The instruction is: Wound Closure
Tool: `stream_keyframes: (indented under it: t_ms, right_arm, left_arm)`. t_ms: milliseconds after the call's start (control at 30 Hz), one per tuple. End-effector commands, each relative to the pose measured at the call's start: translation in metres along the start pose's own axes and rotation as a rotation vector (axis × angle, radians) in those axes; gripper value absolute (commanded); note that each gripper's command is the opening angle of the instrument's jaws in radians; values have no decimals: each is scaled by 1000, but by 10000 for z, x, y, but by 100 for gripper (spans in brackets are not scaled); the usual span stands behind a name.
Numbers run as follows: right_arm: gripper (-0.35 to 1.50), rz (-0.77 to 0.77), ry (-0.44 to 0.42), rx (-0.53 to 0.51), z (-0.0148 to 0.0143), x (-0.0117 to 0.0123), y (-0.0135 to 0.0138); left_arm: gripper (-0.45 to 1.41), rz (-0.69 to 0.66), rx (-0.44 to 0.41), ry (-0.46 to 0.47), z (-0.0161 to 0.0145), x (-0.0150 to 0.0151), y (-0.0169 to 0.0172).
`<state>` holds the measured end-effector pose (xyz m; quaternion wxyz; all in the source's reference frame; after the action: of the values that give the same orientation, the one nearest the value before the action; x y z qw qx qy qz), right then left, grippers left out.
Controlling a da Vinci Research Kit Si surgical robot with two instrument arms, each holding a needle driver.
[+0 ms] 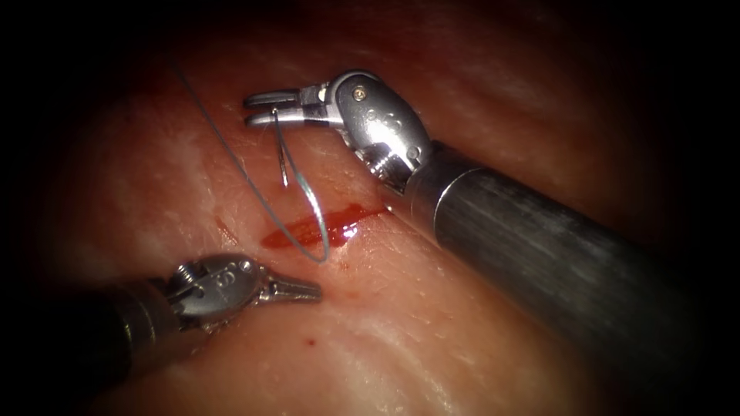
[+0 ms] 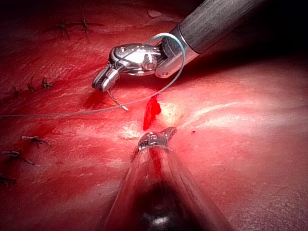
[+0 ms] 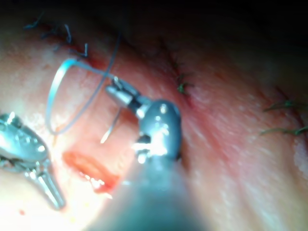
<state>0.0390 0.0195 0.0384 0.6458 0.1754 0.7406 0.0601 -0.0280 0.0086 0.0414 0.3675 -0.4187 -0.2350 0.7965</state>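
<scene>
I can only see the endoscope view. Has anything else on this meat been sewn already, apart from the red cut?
Observer: Yes. The left wrist view shows dark stitches on the tissue, away from the cut.
Operator: And the needle?
Observer: In the right wrist view the needle hangs from the right tool, held near one end; its tip looks clear of the tissue. The left tool holds nothing.

Needle up off the tissue, cut lying open below it.
The right tool (image 1: pixel 260 109) grips the curved needle (image 1: pixel 280 150) at its end, tip hanging clear above the red cut (image 1: pixel 324 228); thread (image 1: pixel 231 158) loops across the tissue (image 1: pixel 462 92).
</scene>
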Motion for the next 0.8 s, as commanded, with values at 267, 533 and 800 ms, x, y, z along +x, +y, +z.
stream_keyframes:
  t_ms: [267,533,800]
  right_arm:
    - [-35,193,5,-6,5,0,5]
    - [-35,273,7,-6,6,-3,1]
    - [-35,315,6,7,6,-8,-4]
  left_arm:
    - [-45,1,-2,0,7,-2,-3]
    - [-45,1,-2,0,7,-2,-4]
    - [-45,8,-2,1,7,-2,-4]
